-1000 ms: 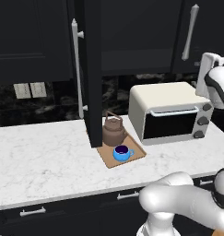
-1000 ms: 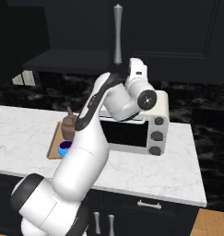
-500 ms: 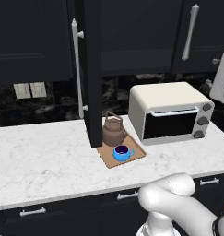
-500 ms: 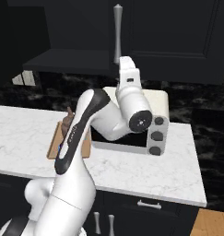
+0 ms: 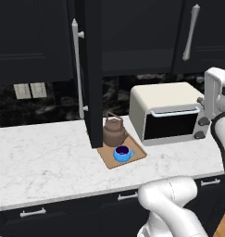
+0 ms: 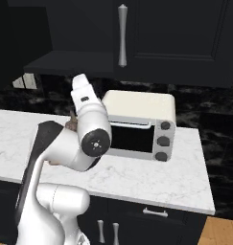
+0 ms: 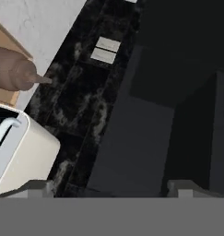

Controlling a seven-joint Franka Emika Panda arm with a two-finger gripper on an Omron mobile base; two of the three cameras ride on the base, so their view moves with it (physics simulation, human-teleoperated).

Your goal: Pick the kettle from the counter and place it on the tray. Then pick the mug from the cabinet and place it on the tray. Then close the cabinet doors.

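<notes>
Brown kettle and blue mug both sit on the tray at the counter's back edge — mug at the tray's front. Gripper gapes wide, empty, facing the cabinet; one door apparently stands open.

Rendered, even lighting; white counter bright, black cabinet nearly featureless. Soft shadows, no glare; slight overall softness.

Both base views are looking forward and down, from left and right behind the arm, sharing the surface and toaster oven. Hand view is sitting rolled, close, facing the cabinet.
</notes>
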